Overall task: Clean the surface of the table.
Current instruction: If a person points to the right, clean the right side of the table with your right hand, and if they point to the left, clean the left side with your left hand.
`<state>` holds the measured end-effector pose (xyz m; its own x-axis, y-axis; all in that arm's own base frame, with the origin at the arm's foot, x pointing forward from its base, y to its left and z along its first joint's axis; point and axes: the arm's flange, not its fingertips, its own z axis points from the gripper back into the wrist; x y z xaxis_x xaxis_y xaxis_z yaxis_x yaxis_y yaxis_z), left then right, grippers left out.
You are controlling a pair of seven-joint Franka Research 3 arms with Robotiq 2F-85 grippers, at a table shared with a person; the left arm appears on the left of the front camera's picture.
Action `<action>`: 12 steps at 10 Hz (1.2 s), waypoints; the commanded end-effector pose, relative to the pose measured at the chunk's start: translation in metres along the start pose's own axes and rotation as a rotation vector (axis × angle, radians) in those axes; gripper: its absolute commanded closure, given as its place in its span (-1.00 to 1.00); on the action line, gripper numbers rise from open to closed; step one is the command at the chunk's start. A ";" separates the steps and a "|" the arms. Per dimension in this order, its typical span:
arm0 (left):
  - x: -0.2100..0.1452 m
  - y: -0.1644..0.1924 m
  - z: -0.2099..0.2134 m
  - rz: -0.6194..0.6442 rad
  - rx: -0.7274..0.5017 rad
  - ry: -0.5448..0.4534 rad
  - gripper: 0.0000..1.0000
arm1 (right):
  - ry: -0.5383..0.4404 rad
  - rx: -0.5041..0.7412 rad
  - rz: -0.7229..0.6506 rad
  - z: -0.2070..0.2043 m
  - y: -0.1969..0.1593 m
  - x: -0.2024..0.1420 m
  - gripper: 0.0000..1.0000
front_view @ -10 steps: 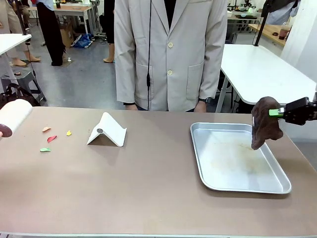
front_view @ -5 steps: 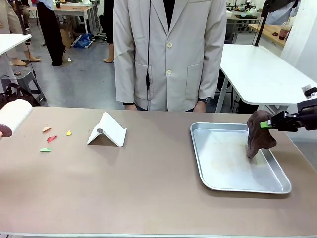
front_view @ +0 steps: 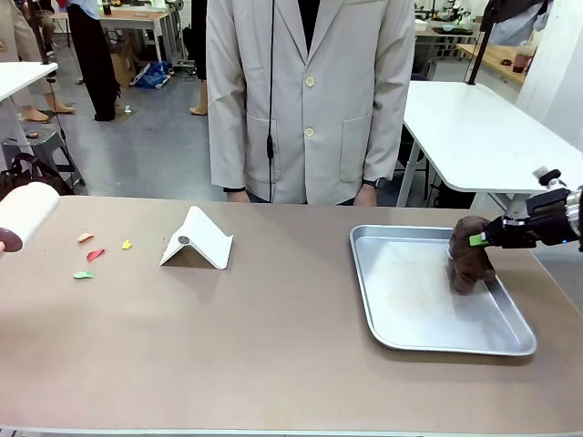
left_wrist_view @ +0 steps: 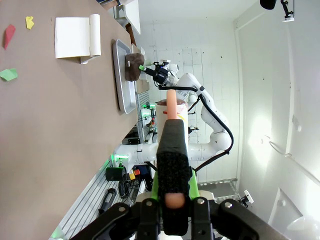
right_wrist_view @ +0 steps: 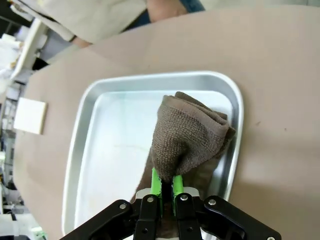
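Right hand (front_view: 481, 238): clamped on brown cloth (front_view: 469, 259), now lowered into metal tray (front_view: 428, 341), counter (front_view: 255, 346) right end. Left hand (left_wrist_view: 173, 200): gripping lint roller (front_view: 27, 211). Paper scraps (front_view: 94, 254), left end, uncleared.

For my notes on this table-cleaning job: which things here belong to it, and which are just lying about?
Job: table; metal tray; brown cloth, held by right gripper; white roller, held by left gripper; coloured scraps.
Lying about, probably: folded white card.
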<state>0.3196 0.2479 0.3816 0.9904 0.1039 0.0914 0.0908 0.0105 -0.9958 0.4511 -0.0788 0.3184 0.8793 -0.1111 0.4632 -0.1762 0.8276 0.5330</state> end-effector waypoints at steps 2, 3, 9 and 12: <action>-0.003 -0.004 0.002 -0.009 -0.013 0.006 1.00 | 0.018 -0.078 0.010 -0.041 -0.019 0.000 0.81; -0.003 -0.004 0.002 -0.009 -0.013 0.006 1.00 | 0.031 -0.077 -0.004 -0.049 -0.022 -0.002 0.81; -0.003 -0.004 0.002 -0.009 -0.013 0.006 1.00 | 0.090 -0.046 0.014 -0.077 -0.007 -0.014 0.81; -0.003 -0.004 0.002 -0.009 -0.013 0.006 1.00 | 0.074 -0.082 0.056 -0.063 0.003 -0.006 0.81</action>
<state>0.3196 0.2479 0.3815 0.9904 0.1039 0.0912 0.0906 0.0105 -0.9958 0.4752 -0.0594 0.2807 0.9013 -0.0655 0.4283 -0.1602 0.8682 0.4697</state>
